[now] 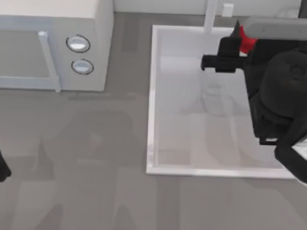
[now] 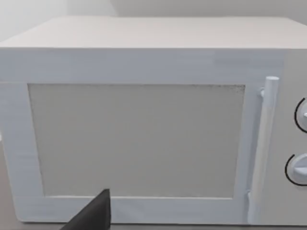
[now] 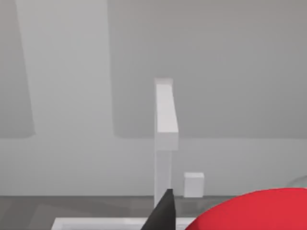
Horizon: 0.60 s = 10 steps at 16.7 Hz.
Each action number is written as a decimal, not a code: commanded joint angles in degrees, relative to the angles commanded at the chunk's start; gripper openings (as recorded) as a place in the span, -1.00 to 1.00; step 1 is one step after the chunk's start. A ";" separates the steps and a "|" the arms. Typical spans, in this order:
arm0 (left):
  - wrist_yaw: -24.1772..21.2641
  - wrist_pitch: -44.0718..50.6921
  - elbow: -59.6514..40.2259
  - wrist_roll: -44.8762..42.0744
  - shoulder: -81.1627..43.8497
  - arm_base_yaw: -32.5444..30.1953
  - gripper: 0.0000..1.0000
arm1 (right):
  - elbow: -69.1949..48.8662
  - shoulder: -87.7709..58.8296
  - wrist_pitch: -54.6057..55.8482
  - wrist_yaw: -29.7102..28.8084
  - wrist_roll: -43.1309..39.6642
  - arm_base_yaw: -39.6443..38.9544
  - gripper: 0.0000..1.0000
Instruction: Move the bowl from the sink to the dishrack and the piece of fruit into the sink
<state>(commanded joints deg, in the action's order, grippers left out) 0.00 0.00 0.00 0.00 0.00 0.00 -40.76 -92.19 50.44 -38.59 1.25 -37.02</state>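
Right gripper (image 1: pixel 235 44) clamped on the fruit (image 1: pixel 247 42), upper right over the sink (image 1: pixel 152 100); left arm parked lower left.

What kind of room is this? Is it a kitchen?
Most likely a kitchen counter, in a rendered simulation. There is a white microwave with two round knobs, a big white sink set into the grey surface, and a faucet post behind it.

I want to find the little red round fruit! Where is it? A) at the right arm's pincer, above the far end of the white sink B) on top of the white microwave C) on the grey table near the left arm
A: the small red round fruit sits at the right pincer above the white rectangular sink.
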 joint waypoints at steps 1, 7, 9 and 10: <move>0.00 0.00 0.00 0.00 0.00 0.00 1.00 | 0.11 -0.71 0.70 0.01 0.03 -0.04 -1.00; 0.00 0.00 0.00 0.00 0.00 0.00 1.00 | 1.77 -15.05 16.65 -0.91 0.23 -0.36 -1.00; 0.00 0.00 0.00 0.00 0.00 0.00 1.00 | 2.77 -21.06 24.29 -1.02 0.11 -0.41 -1.00; 0.00 0.00 0.00 0.00 0.00 0.00 1.00 | 3.35 -23.93 28.04 -0.96 0.02 -0.40 -1.00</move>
<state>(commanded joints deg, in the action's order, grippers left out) 0.00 0.00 0.00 0.00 0.00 0.00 -37.40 -116.12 78.48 -39.55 1.27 -37.42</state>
